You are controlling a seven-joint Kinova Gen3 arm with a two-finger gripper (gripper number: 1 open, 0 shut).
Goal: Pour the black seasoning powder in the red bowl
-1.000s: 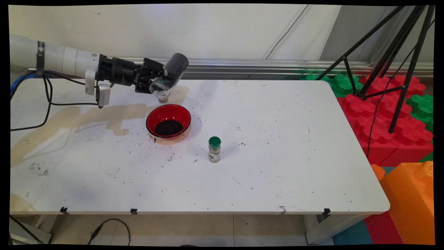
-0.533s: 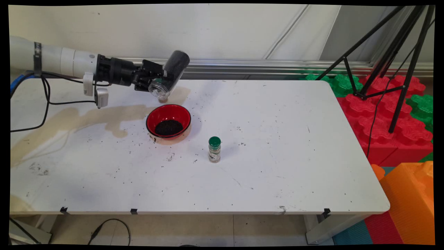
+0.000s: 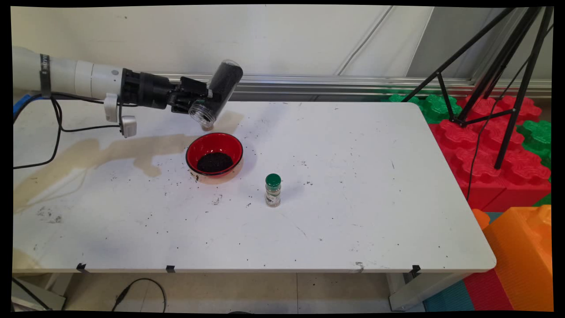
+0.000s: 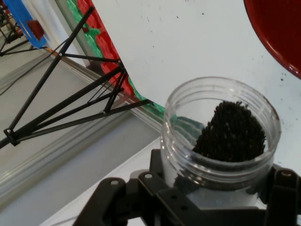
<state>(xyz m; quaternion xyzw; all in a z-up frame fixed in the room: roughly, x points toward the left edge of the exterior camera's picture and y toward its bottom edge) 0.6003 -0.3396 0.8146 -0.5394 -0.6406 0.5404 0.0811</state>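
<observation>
A stained white table [image 3: 353, 221], flecked with dark crumbs, stands before a pale wall, with a black tripod [image 3: 485, 79] and coloured foam blocks [image 3: 494, 145] off its far right end. Above its far left part the gripper [image 3: 207, 98] is clamped round a clear jar [image 3: 219, 88] of dark granules, tilted mouth-down just behind a red bowl [image 3: 214, 145] that holds more of them. Nearer stands a green-lidded spice bottle [image 3: 273, 190]; its label is unreadable.
</observation>
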